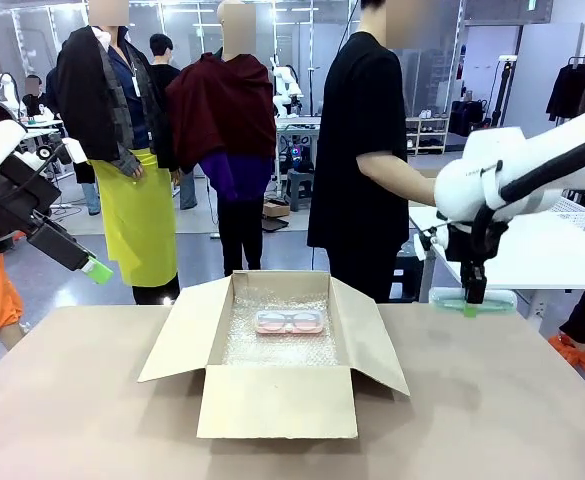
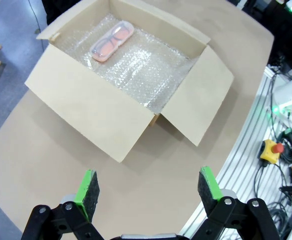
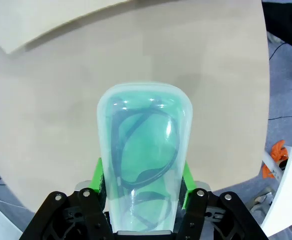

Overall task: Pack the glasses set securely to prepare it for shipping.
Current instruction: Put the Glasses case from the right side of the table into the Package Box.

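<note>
Front view puts an open cardboard box [image 1: 277,402] at the middle of the frame on the tan table [image 1: 492,400], its flaps spread outward and its floor lined with bubble wrap [image 1: 262,345]. On that lining, toward the box's far wall, the pink-red glasses pack [image 1: 289,321] lies flat and lengthwise across the picture. At middle right the right hand [image 1: 469,306] points down from its white arm, clamped on the teal-green glasses pack [image 1: 497,298]. That pack is held level in the air, right of the box and well apart from it, near the table's far edge. At middle left the left hand [image 1: 95,268] hangs left of the box and well apart from it, one green pad showing. A person [image 1: 362,150] in a black shirt stands behind the box at the far side. Left wrist view looks down on the box from one corner. The left hand's two fingers [image 2: 89,187] rise from the bottom edge, spread wide with nothing between them and bare table beneath. The pink-red pack lies on the wrap in the upper left of the frame. Right wrist view has the teal-green pack upright at centre, dark-rimmed frames visible through its clear shell. Green pads [image 3: 99,172] press its two long sides, with table behind it and a box flap along the top edge.
</note>
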`<state>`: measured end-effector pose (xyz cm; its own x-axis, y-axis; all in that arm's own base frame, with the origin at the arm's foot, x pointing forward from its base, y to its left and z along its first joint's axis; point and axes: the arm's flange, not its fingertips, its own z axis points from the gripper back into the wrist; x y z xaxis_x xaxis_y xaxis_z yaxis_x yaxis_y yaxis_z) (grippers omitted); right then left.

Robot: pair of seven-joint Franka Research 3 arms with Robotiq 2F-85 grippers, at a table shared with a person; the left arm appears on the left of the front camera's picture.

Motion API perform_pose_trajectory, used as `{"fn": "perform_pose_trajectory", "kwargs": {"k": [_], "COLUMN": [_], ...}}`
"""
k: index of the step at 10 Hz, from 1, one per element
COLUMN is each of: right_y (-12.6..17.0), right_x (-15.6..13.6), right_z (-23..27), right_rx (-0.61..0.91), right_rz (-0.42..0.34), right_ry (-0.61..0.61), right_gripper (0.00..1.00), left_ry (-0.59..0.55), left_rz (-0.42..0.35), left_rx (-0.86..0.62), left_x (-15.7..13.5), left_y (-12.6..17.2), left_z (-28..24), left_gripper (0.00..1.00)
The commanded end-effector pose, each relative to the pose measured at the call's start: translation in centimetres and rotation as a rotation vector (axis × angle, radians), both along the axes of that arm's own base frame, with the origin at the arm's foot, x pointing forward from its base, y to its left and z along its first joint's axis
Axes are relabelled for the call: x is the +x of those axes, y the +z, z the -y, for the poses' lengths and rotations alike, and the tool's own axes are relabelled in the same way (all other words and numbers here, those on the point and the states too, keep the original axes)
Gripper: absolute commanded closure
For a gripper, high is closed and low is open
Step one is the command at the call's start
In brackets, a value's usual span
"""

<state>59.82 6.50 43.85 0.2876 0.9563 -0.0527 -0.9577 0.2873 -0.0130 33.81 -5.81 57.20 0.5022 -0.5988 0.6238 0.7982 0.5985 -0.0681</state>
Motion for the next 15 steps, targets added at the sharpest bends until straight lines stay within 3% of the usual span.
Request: {"fn": "perform_pose_trajectory", "kwargs": {"k": [1,4,5,7,11,15], "right_y": [1.4,4.7,5.2,5.6,4.4,0.2], "right_x": [-1.8,-5.4,-6.2,-7.6,-10.7,-9.1], "right_z": [-2.5,-8.7,-11.9,-17.6,-29.1,-34.0], "right_rx": [-0.04,0.031,0.01,0.023,0.015,0.033], "right_rz": [0.005,0.012,0.078,0.044,0.064,0.055], "right_ry": [-0.032,0.023,0.023,0.105,0.265,0.281], "right_gripper": [0.61,0.61,0.61,0.61,0.61,0.61], "left_ry": [-0.019,-0.019,-0.019,-0.019,-0.019,-0.019], "left_rz": [0.0,0.0,0.0,0.0,0.0,0.0], "left_rx": [-0.016,-0.016,-0.016,-0.016,-0.016,-0.016], "left_x": [-0.1,-0.1,-0.1,-0.1,-0.1,-0.1], "left_y": [0.1,0.1,0.1,0.1,0.1,0.1], "left_z": [-0.2,-0.2,-0.2,-0.2,-0.2,-0.2], "left_gripper": [0.0,0.0,0.0,0.0,0.0,0.0]}}
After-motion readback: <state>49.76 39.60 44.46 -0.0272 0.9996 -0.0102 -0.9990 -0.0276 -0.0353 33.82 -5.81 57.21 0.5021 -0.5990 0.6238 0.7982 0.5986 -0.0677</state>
